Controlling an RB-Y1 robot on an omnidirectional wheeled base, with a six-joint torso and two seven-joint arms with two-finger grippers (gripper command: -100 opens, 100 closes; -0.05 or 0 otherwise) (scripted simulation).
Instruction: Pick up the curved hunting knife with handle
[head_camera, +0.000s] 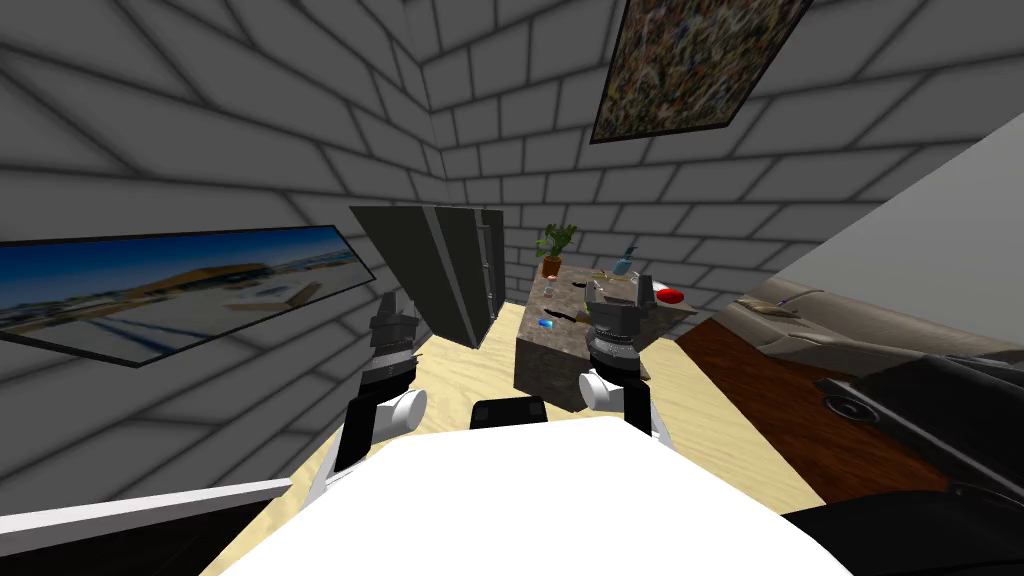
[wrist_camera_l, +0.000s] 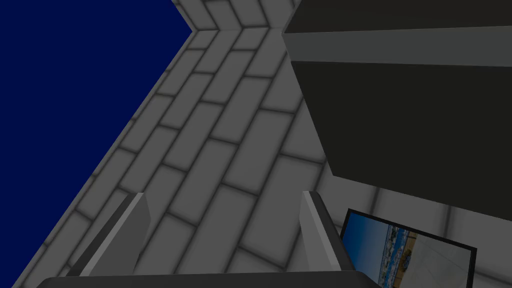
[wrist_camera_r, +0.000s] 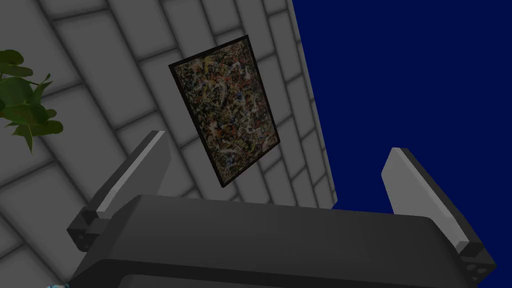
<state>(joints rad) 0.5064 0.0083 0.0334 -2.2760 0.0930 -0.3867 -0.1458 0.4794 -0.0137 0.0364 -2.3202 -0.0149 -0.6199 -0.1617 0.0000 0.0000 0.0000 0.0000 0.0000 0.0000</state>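
Left fingers (wrist_camera_l: 134, 227) and right fingers (wrist_camera_r: 142, 162) both stand released and empty, aimed up the wall (wrist_camera_l: 225, 125), while the knife (head_camera: 563, 317), seemingly a dark sliver, lies by a small blue thing (head_camera: 547, 323) on the worktop (head_camera: 545, 372) ahead, so a blind reach risks scattering its neighbours.

My right tool (head_camera: 620, 292) stands in front of the surface (head_camera: 540, 365) in the middle of the frame and hides part of its top. The things lying there are too small to name. A few dark slivers (head_camera: 566, 316) show left of the tool, and I cannot tell whether any is the knife. The speckled painting (head_camera: 690, 60) is cut off by the upper edge, the landscape picture (head_camera: 170, 285) by the left edge. In the right wrist view the plant (wrist_camera_r: 22, 100) runs off the left edge.
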